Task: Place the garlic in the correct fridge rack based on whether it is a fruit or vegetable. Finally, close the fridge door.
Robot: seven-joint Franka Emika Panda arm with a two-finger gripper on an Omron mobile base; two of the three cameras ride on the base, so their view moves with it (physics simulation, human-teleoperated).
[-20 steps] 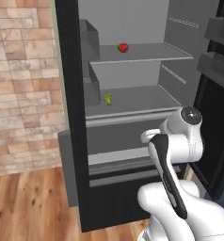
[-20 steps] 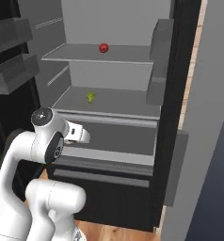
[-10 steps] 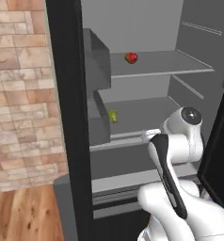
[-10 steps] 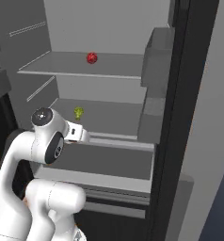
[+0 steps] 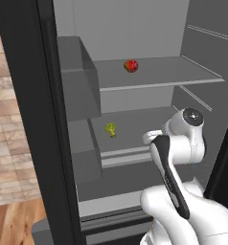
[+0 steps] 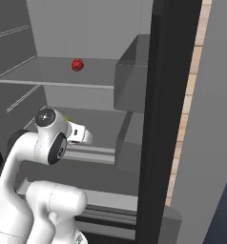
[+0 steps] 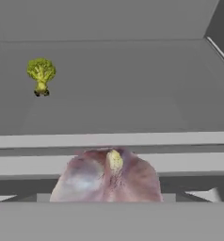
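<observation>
Tool is closed on the garlic, which sits right at the tool with its pointed top toward the camera; fingertips themselves are hidden, so we can't tell how far apart they stand. Ahead and to the tool's left, we see the green vegetable standing on the fridge rack. The rack's thick front lip lies just ahead of the garlic. Above the tool, a red fruit rests on the upper shelf. Fridge door stands open.
</observation>
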